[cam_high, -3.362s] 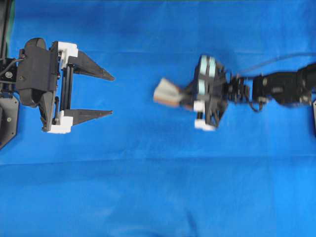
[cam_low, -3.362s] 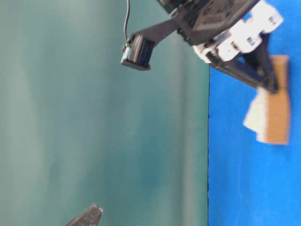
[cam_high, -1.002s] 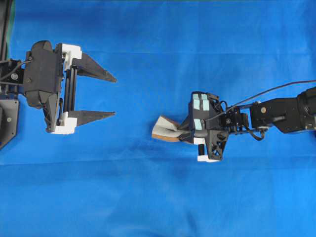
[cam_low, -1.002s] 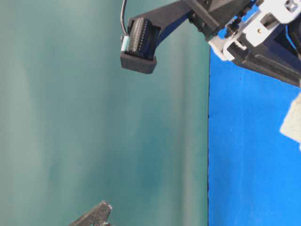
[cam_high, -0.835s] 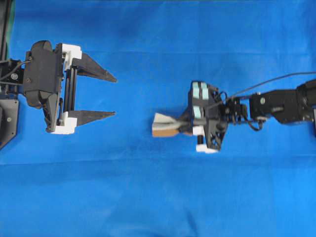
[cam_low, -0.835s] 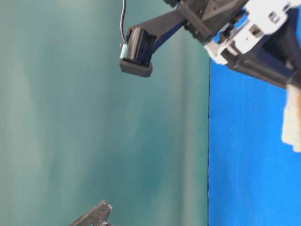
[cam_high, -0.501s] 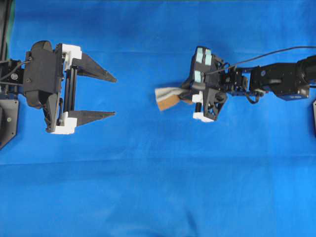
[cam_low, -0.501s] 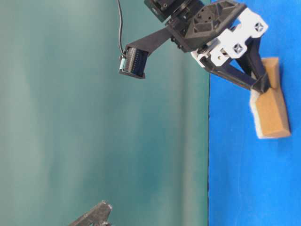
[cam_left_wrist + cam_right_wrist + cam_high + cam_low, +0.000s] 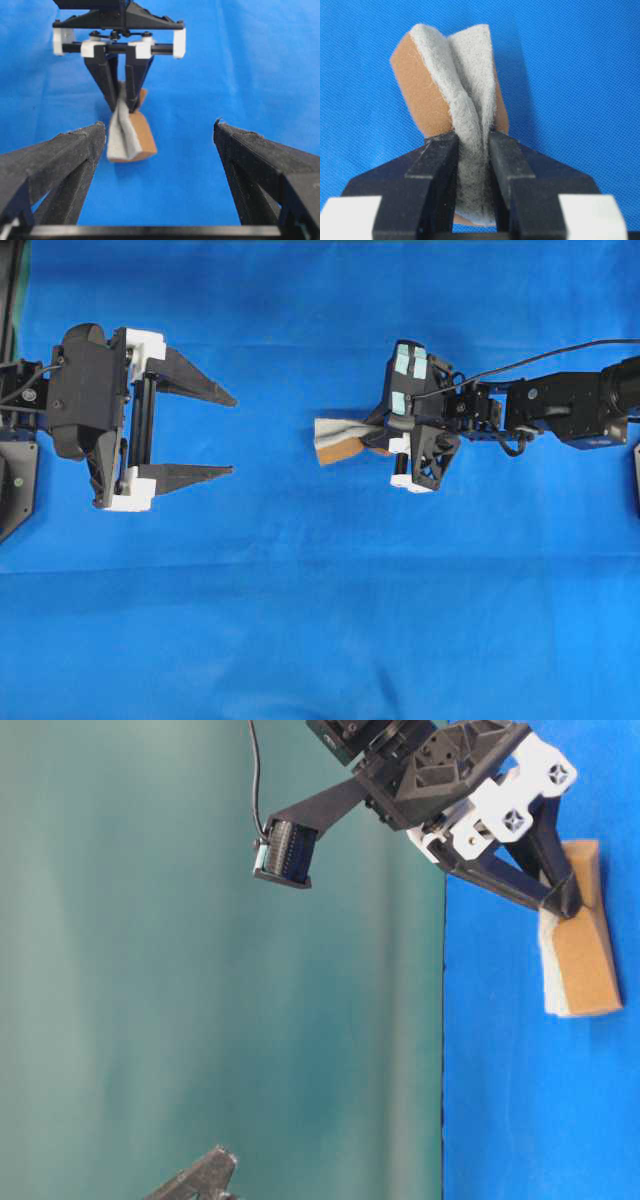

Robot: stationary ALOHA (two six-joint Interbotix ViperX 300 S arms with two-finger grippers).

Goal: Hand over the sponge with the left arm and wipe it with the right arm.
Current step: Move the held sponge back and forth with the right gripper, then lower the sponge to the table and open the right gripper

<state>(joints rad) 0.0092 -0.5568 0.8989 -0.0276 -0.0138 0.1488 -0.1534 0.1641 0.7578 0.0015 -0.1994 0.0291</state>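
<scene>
Right wrist view shows the sponge (image 9: 452, 95) pinched hard between my right gripper's (image 9: 472, 165) fingers (image 9: 437, 160), its grey face folded inward and the orange-brown layer bulging to either side beyond my fingertips. Overhead, it juts from my right gripper (image 9: 385, 435) toward my left gripper (image 9: 225, 432), which hangs spread wide and well apart over the blue cloth (image 9: 320, 620).

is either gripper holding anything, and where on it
The right gripper pinches the sponge near its middle, creasing its grey side. The left gripper is open and holds nothing.
</scene>
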